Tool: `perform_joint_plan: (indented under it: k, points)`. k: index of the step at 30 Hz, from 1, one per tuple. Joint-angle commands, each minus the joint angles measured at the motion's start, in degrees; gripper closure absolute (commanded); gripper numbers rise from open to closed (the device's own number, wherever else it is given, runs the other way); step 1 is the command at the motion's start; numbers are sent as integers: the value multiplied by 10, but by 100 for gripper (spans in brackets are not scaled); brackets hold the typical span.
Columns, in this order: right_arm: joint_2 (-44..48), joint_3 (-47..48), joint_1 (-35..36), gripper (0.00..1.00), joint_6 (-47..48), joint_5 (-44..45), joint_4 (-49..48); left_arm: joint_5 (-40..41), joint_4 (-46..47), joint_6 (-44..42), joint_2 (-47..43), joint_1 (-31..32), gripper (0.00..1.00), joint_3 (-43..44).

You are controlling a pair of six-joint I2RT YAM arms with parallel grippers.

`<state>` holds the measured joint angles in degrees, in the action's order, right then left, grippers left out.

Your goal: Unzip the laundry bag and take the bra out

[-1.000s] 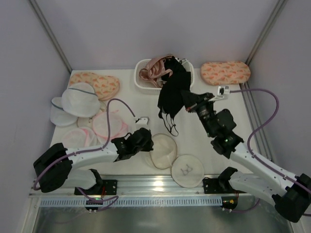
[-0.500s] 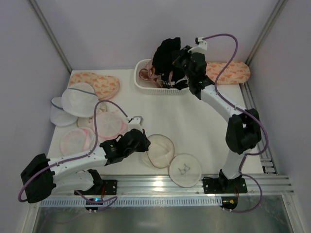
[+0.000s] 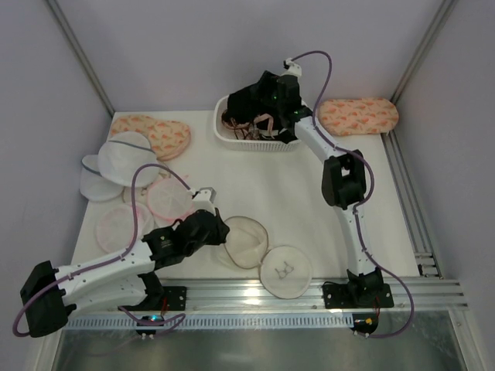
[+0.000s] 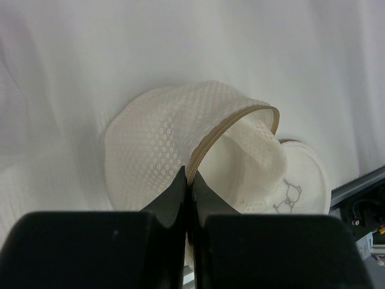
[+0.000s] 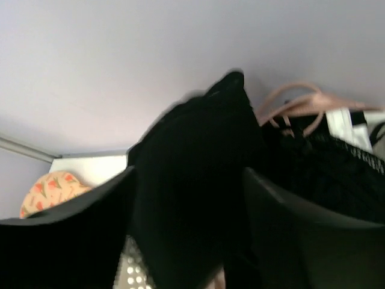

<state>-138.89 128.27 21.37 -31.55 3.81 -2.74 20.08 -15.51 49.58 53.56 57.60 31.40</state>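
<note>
Pinching the tan zipper rim of the small round cream-white mesh laundry bag [image 4: 150, 144], the left gripper [image 4: 187, 180] has its fingers pressed together on it just ahead of its tips. This holds the mouth open and stops the pouch from sliding. The limp black fabric bra [image 5: 192, 120] is out of the bag, bunched between the fingers of the right gripper [image 5: 187, 180], which are opening. Under this gripper stands the white plastic basket [image 3: 255, 141] with pale pink bras [image 5: 295, 99], probably the drop place. The right gripper is already letting go.
</note>
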Motion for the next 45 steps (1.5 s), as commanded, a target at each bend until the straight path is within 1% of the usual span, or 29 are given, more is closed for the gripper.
perform_joint_plan:
  k: [1,2,3,4,8,9,10,12,13,15,17,18,20,22,23,24,26,27,29,30,32,33,34,35,36,37,39,43,45]
  points:
    - [37,-25,-3,10,35,-16,-14,26,-15,6,-14,-3,100,-4]
    - [57,-59,-3,1,39,-18,-42,27,-15,6,-13,-3,100,-3]
    - [105,-137,-3,1,42,-18,-72,27,-15,6,-11,-3,100,-2]
    - [130,-173,-3,1,45,-17,-125,26,-14,6,-10,-4,100,-1]
    - [239,-299,-4,1,66,-14,-201,24,-6,5,-4,-3,100,1]
    - [262,-351,-4,1,69,-13,-215,24,-6,6,0,-4,100,1]
    - [309,-378,-4,0,82,-7,-237,23,-2,5,2,-3,100,0]
    - [358,-449,-4,1,94,-2,-256,23,2,6,8,-3,100,-4]
    - [402,-471,-4,1,104,9,-257,23,8,7,10,-3,100,-5]
    - [446,-524,-4,1,112,26,-244,22,15,10,15,-3,100,-8]
    - [504,-548,-1,1,117,68,-182,20,26,12,21,-3,100,-13]
    - [522,-573,4,0,117,86,-130,17,33,16,23,-3,100,-17]
    - [580,-625,15,1,118,140,-87,14,51,20,31,-3,100,-23]
    - [622,-664,43,1,116,172,-29,6,62,28,40,-4,100,-27]
    - [663,-682,56,1,113,191,-4,5,72,31,49,-3,100,-30]
    - [683,-719,70,1,95,222,50,2,78,36,54,-3,100,-33]
    - [722,-760,116,0,72,238,96,-8,96,47,69,-3,100,-41]
    - [762,-799,134,1,36,260,146,-12,112,53,75,-3,100,-48]
    - [804,-840,182,1,-3,269,187,-21,133,71,87,-4,100,-57]
    - [846,-879,199,1,-48,275,227,-21,151,79,89,-3,100,-70]
    - [886,-911,240,1,-93,277,272,-21,176,103,96,-3,100,-81]
    - [924,-935,256,0,-118,280,316,-17,194,110,102,-3,100,-94]
    - [940,-948,269,0,-153,282,332,-12,203,120,102,-1,100,-101]
    - [955,-957,294,0,-170,284,351,-2,213,132,104,1,100,-108]
    - [967,-968,306,0,-185,287,383,3,225,150,108,1,100,-117]
    - [984,-972,316,1,-197,291,397,8,255,157,110,2,100,-131]
    - [990,-972,338,1,-224,292,429,24,279,169,121,4,100,-136]
    - [969,-976,361,1,-243,291,434,64,342,177,173,3,100,-121]
    - [962,-979,367,1,-250,290,432,57,381,175,197,-3,100,-110]
